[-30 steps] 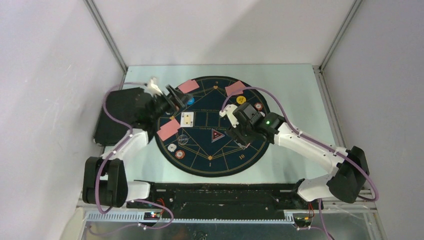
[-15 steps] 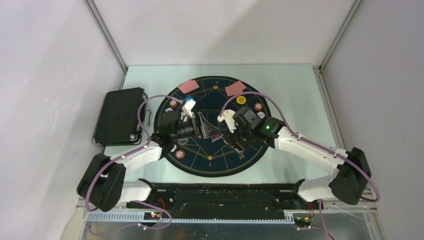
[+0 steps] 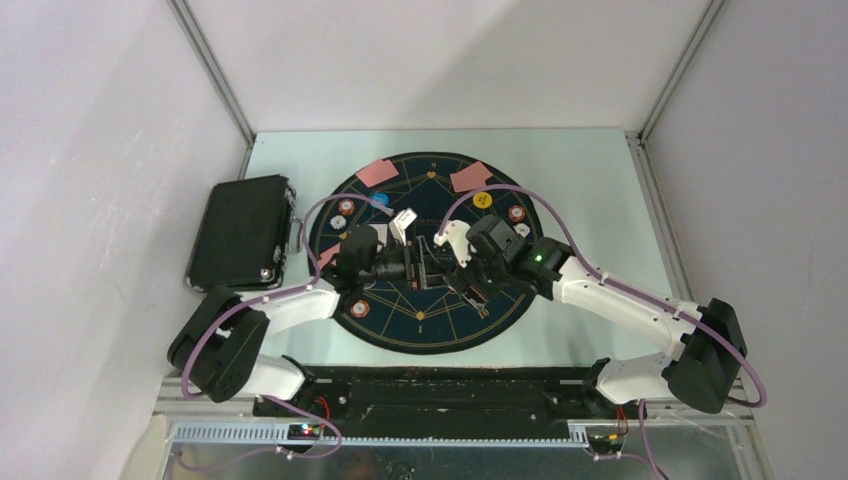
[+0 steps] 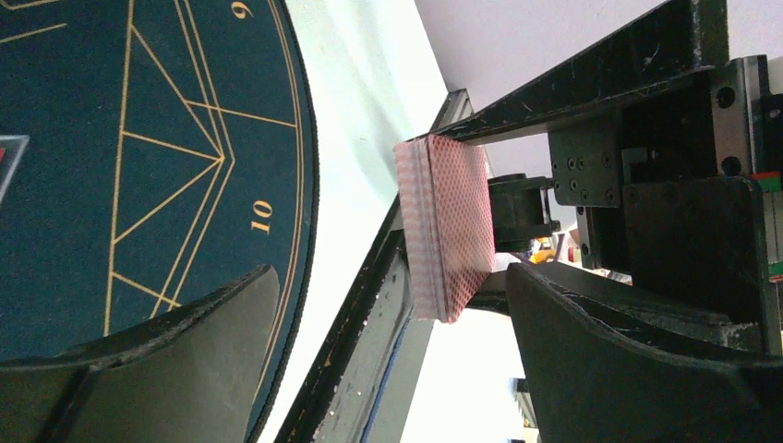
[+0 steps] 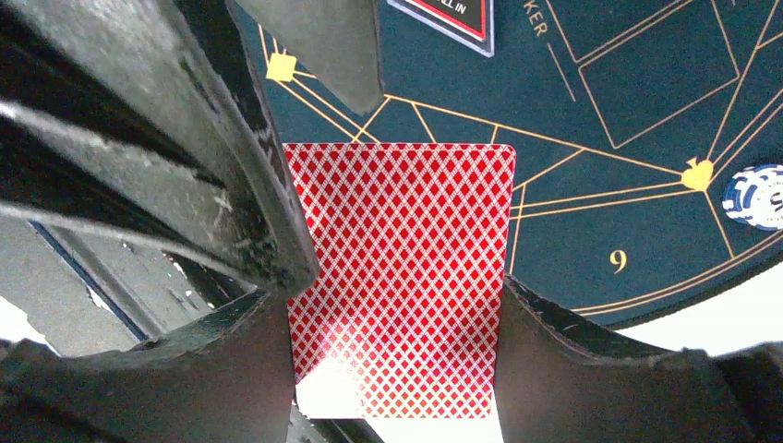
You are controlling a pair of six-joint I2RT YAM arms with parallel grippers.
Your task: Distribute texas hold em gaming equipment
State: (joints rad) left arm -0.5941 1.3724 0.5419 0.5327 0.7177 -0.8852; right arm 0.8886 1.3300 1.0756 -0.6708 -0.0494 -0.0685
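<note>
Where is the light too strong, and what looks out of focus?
Right wrist view: glare whitens the bottom of the deck of cards; the near fingers look dark and soft. Left wrist view: the background beside the deck is pure white. Top view: even light, no glare on the mat.

Case [image 3: 240,232] left of the mat [image 3: 440,322], two cards [image 3: 376,171] on its far edge, deck [image 5: 402,277] above its middle.

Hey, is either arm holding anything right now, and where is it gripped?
The right tool holds a deck of cards, pinched by its two long edges near one end. The left tool is open and holds nothing.
</note>
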